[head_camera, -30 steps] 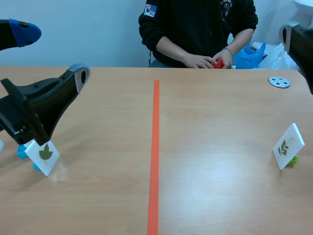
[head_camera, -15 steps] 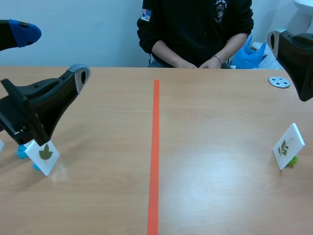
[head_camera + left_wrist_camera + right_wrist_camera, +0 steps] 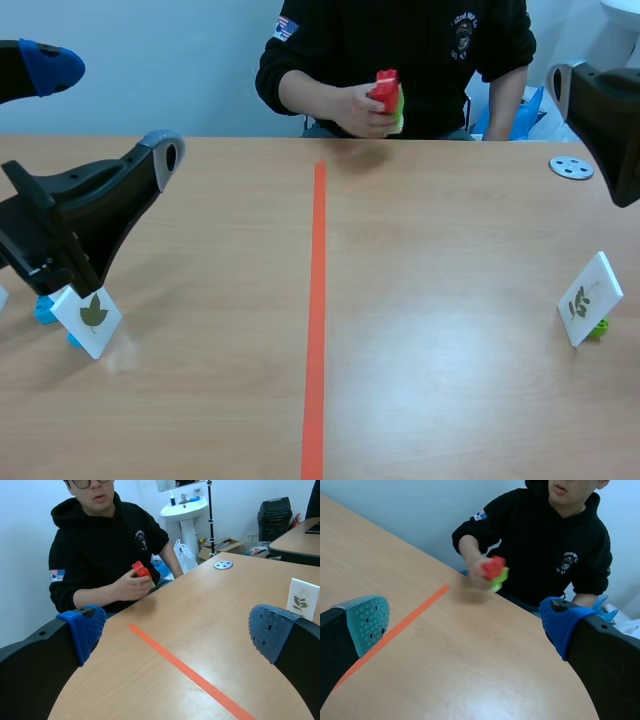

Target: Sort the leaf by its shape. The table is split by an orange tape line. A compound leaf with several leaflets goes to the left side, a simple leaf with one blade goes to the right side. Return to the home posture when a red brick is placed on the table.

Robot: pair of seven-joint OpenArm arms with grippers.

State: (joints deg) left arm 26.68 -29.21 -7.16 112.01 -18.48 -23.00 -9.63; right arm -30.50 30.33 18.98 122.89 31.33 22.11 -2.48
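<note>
Person's hand now up off the tabletop, holding a red brick w/ a green bit on it, in the air over the far edge, just right of the tape line. 0.5 s ago both hands were low at that edge, no brick seen. Brick not on the tabletop.

Left fingers apart, nothing between. Right fingers apart, nothing between. Both arms same as 0.5 s ago.

Single-blade leaf card on a blue stand, well left of the tape line, under the left arm, unmoved. Card w/ several leaflets on a green stand, well right of the tape line, unmoved. Can't tell if anything touches either card.

Round metal disc far right of the tape line, near the far edge, same spot.
</note>
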